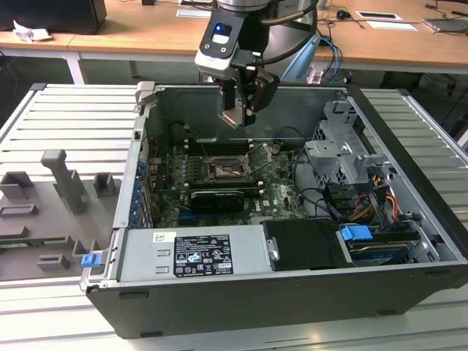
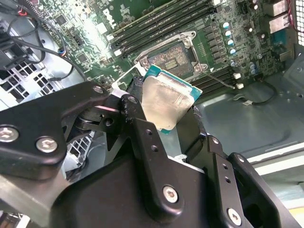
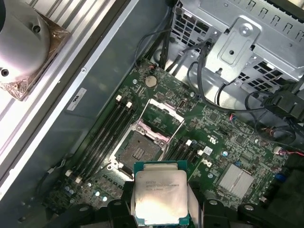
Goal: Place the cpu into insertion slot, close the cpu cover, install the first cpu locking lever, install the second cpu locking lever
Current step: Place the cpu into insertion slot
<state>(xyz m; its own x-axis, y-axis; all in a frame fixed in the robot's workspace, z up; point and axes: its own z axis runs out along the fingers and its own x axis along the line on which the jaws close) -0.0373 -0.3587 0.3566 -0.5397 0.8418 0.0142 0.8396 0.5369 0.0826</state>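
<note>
Gripper (image 1: 241, 115), upper centre of the exterior view, pinches the cpu (image 2: 167, 97) by its edges above the uncovered insertion slot (image 3: 138, 151), presumably for alignment.

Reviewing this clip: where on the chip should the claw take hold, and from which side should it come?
Probably by two opposite thin edges of the chip, coming from the metal-top side. It is a flat square plate, so only the rims offer parallel faces, and its underside must stay free to meet the open socket. The claw appears to hold it that way.
</note>
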